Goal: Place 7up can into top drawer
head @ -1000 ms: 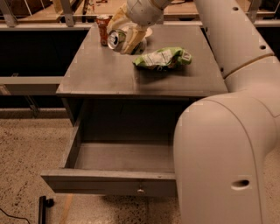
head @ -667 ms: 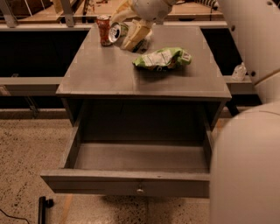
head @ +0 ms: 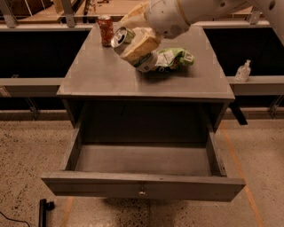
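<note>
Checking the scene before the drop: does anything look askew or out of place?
The 7up can is tipped at a slant in the gripper, held above the tabletop with its silver top pointing left. A crumpled green chip bag lies right beside it. The top drawer is pulled open. Nothing looks spilled.

Glossy white arm (head: 208, 9), rounded and bulbous at the wrist, with a thin tan seam. Its gripper (head: 126, 41), above the table's (head: 102, 75) far left, has broad cream-yellow fingers (head: 141, 44).
</note>
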Controlling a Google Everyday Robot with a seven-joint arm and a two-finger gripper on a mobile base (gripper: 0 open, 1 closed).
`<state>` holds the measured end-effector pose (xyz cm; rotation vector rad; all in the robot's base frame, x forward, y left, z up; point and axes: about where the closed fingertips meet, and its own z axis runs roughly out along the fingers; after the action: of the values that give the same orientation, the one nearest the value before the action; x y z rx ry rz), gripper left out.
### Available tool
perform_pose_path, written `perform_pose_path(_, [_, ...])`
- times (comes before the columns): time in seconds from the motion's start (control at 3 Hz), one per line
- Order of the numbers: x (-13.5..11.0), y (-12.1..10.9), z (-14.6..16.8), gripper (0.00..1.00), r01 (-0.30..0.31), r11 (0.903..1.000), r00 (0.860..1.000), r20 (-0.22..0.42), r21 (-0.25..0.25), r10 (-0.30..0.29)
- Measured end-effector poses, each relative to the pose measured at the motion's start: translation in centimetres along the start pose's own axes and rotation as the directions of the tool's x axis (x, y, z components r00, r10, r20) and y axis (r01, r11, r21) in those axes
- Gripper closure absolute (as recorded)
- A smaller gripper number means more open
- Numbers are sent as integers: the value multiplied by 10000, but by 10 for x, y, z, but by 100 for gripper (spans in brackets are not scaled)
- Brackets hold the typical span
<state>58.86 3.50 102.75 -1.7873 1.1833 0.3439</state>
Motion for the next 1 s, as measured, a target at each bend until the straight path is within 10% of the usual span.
perform_pose_path(0.33, [21, 59, 30, 100, -1175, 9907, 9926, 217, -680, 1192])
perform_pose_path(0.67, [48, 133, 58, 100, -2420, 9514, 9701, -285, -1903, 2411])
perform_pose_path(1.0, [77, 209, 81, 100, -3481, 8867, 9373, -1277, -3041, 3242])
